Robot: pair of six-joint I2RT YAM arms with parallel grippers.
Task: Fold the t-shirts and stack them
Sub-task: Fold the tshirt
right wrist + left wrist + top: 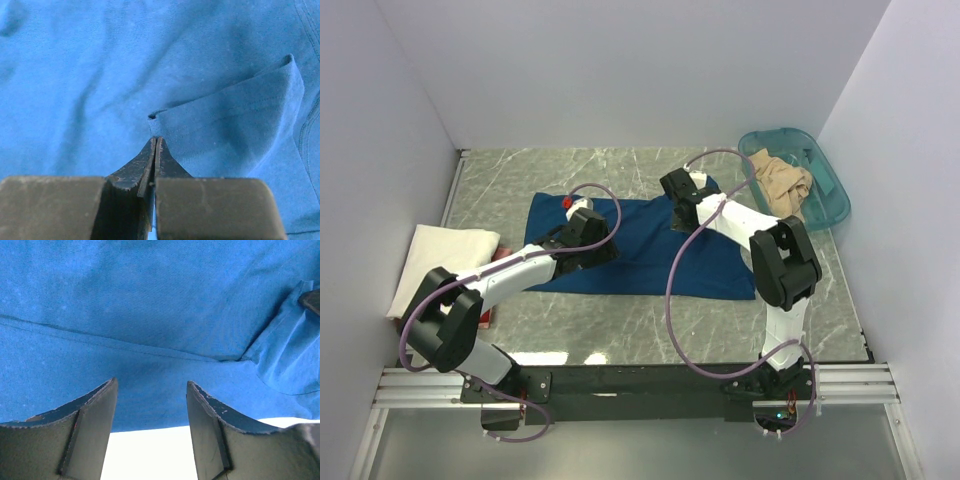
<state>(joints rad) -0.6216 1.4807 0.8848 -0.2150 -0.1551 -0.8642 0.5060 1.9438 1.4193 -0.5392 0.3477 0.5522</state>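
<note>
Two hands at navy t-shirt (650, 255): right hand (156, 142) clamped on sleeve fold at 12 o'clock, left hand (151, 383) apart over edge. Folding step, probably; next, left must pinch.

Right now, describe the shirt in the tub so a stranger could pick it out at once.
Look to the far right corner of the table, where a teal tub sits. The tan shirt lies crumpled inside it. The blue shirt and the white shirt lie outside it.
</note>
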